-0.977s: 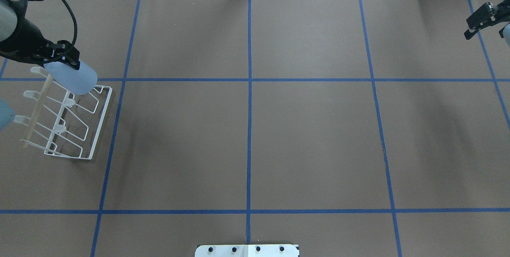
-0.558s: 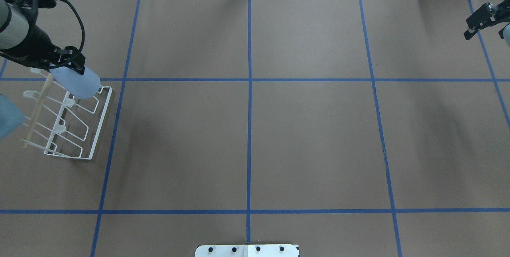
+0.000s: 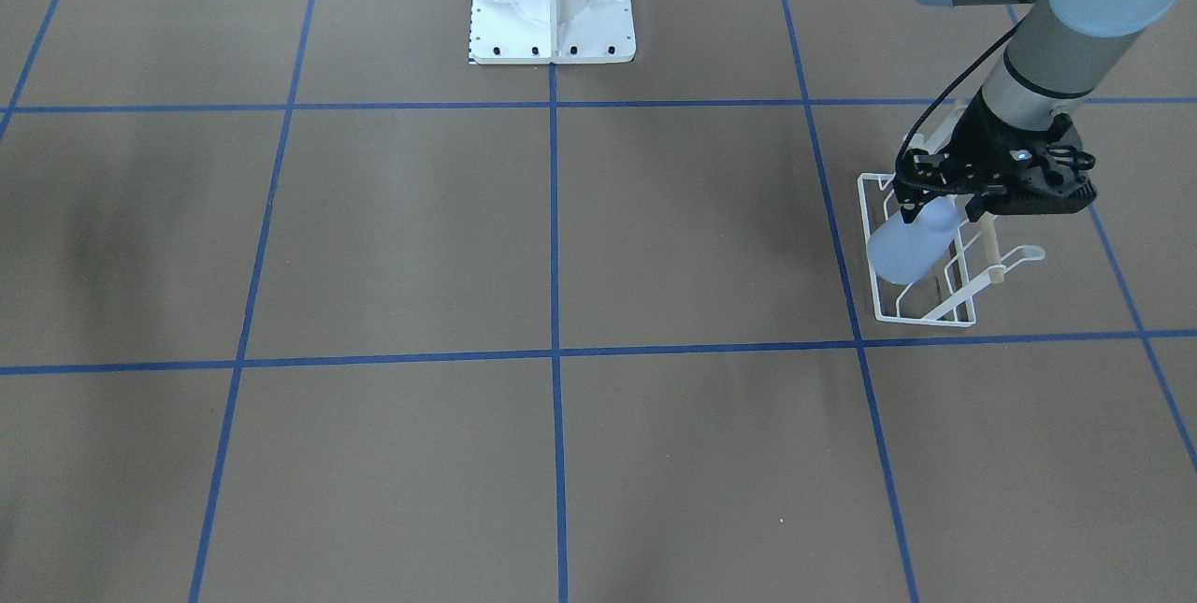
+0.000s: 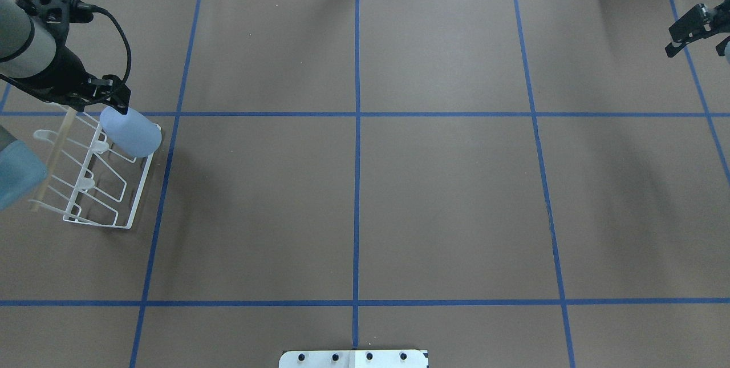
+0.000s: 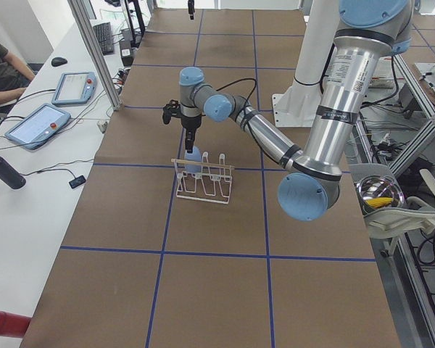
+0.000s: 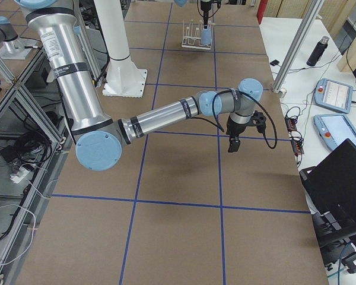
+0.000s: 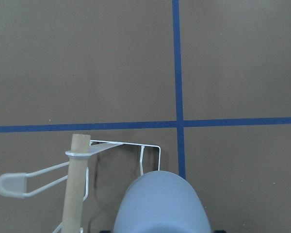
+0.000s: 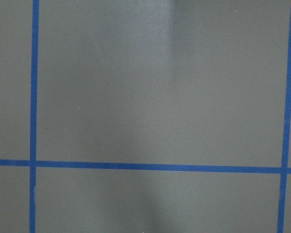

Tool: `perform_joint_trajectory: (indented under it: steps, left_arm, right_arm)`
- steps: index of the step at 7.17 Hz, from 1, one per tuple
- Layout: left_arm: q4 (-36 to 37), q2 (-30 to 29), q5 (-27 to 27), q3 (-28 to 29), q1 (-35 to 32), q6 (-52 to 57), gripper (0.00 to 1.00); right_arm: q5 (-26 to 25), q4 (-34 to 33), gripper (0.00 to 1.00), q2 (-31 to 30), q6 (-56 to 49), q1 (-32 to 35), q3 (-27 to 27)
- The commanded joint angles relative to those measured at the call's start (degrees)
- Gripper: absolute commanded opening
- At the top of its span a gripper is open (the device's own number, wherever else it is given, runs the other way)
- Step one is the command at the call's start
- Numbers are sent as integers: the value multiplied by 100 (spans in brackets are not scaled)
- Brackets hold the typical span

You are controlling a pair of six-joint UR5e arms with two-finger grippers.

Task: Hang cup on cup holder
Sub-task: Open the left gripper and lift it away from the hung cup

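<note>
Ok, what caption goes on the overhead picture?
The left gripper has let go of the cup, tilted at the cup holder's corner.

A robotics lab: a table (image 4: 445,197) papered brown and gridded with blue tape (image 4: 357,185), an aluminium frame post (image 5: 96,54) and teach pendants (image 5: 38,125) on a white side desk (image 5: 29,210) at left in the left-side view, and a laptop (image 6: 341,178) at right in the right-side view.
</note>
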Motion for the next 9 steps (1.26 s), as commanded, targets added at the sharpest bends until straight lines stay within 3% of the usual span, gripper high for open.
perform_joint_trajectory:
  steps: [1, 3, 5, 6, 7, 8, 9]
  left_arm:
    - [24, 4, -61, -82, 2, 11, 98]
    - [69, 388, -70, -398, -277, 894, 98]
    - [-2, 723, -193, -303, -865, 1756, 98]
    - [7, 716, -359, -154, -1146, 1864, 98]
    - [-71, 664, -917, 300, -1480, 2318, 98]
    - [-133, 715, -1140, 539, -1857, 3079, 98]
    - [-125, 768, -1082, 681, -2070, 3870, 98]
  right_arm:
    - [-1, 0, 100, -35, 17, 0, 41]
    - [-27, 0, 100, -340, 8, 9, 425]
    - [-36, 9, 100, -1288, 8, 227, 1259]
    - [-36, 9, 100, -1483, -18, 429, 1350]
    - [-45, 9, 100, -1537, -27, 518, 1325]
    - [-45, 9, 100, -1642, -62, 571, 1325]
    - [-36, 9, 100, -1721, -80, 580, 1333]
